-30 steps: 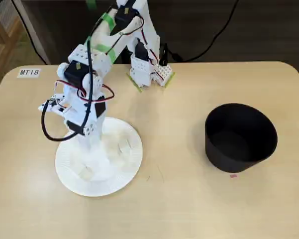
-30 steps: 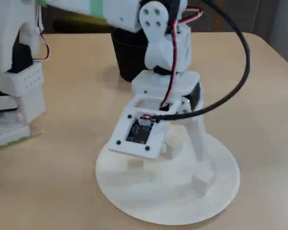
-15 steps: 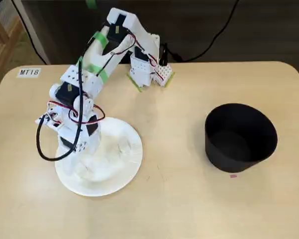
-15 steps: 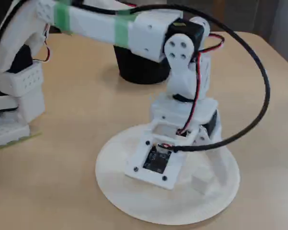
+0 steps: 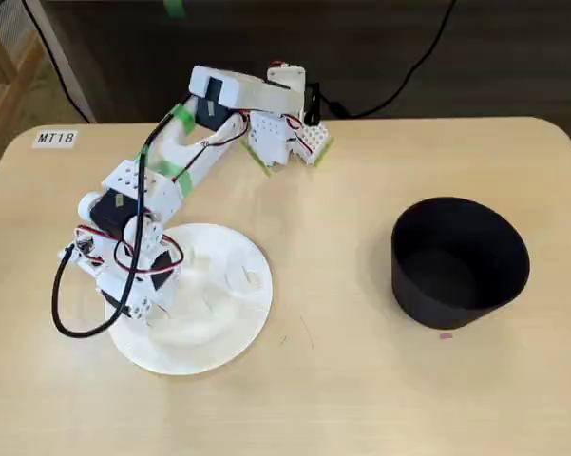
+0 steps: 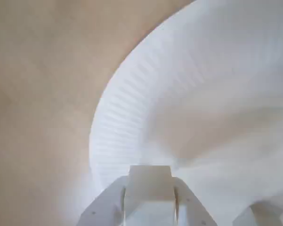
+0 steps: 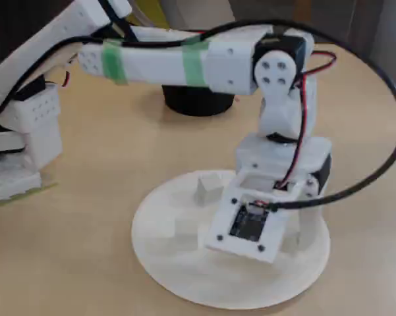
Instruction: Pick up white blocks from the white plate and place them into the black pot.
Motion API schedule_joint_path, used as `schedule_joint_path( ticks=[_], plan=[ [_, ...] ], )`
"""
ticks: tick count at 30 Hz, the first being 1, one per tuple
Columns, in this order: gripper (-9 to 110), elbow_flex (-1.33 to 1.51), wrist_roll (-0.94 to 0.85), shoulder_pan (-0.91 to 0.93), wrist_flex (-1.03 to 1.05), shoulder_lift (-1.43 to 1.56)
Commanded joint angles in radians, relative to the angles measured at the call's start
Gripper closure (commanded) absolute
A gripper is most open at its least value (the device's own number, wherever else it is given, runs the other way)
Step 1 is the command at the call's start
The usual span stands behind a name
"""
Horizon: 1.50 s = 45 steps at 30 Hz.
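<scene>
The white plate (image 5: 233, 328) lies at the table's left in a fixed view, with white blocks (image 5: 240, 278) loose on it. From the side, one block (image 7: 209, 186) stands near the plate's far rim (image 7: 184, 289) and another (image 7: 184, 228) lies left of the wrist. My gripper (image 5: 161, 309) points down onto the plate's left part. In the wrist view its fingers (image 6: 149, 188) reach the plate (image 6: 117, 117), and a white piece sits apart at the lower right. The gripper (image 7: 296, 234) is mostly hidden behind the camera board. The black pot (image 5: 461, 261) stands far right, its inside dark.
The arm's base (image 5: 285, 138) is clamped at the table's back edge. A black cable (image 5: 62, 313) loops off the wrist past the plate's left rim. A label (image 5: 55, 138) is stuck at the back left. A pink mark (image 5: 445, 334) lies by the pot.
The arm has stretched further left and lower over the plate. The wrist went from above the plate's middle to just over its left part, fingertips down at the surface.
</scene>
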Motion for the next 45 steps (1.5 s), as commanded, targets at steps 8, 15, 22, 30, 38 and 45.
schedule_joint_path(
  ticks=[8, 15, 22, 30, 38, 45],
  plan=[
    [104, -0.689, 0.028, -0.152, 0.091, 0.141],
    [104, 0.014, -0.057, -0.466, 0.092, 0.726],
    [104, 0.614, 0.034, -0.907, 0.086, 1.106],
    [104, 1.019, 0.117, -1.210, -0.216, 1.221],
    [104, 1.379, 0.089, -1.207, -0.606, 1.250],
    [91, 1.410, 0.037, -1.178, -0.686, 1.209]
  ],
)
